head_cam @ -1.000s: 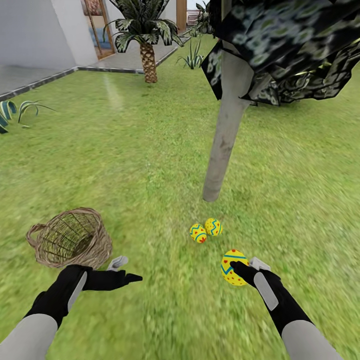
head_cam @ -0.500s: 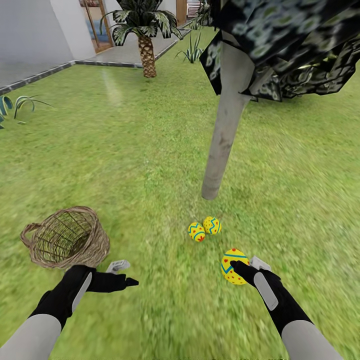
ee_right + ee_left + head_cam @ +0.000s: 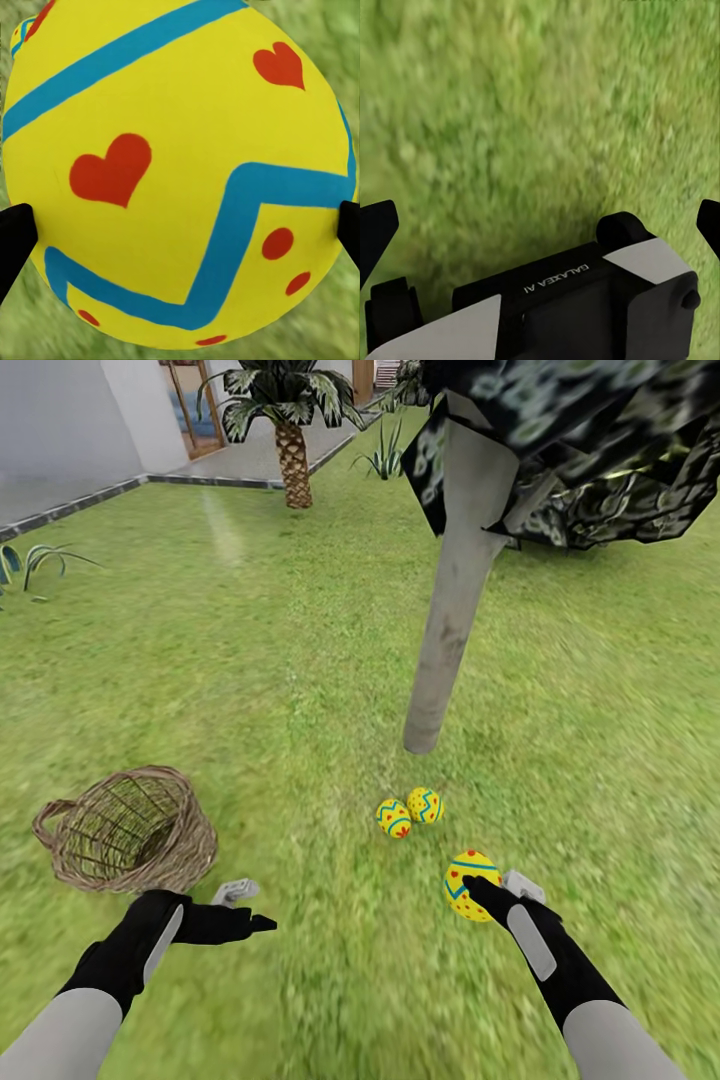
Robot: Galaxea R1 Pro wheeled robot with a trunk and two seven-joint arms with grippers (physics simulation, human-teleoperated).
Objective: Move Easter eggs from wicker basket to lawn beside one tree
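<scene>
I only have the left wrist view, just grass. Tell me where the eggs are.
Observer: Two eggs lie on the lawn near the tree trunk's base.
Operator: Report the third.
Observer: The right gripper holds the third egg, jaws closed on its sides.
Operator: Check the basket.
Observer: The wicker basket lies tipped on the grass ahead of the left gripper; no egg shows inside.
</scene>
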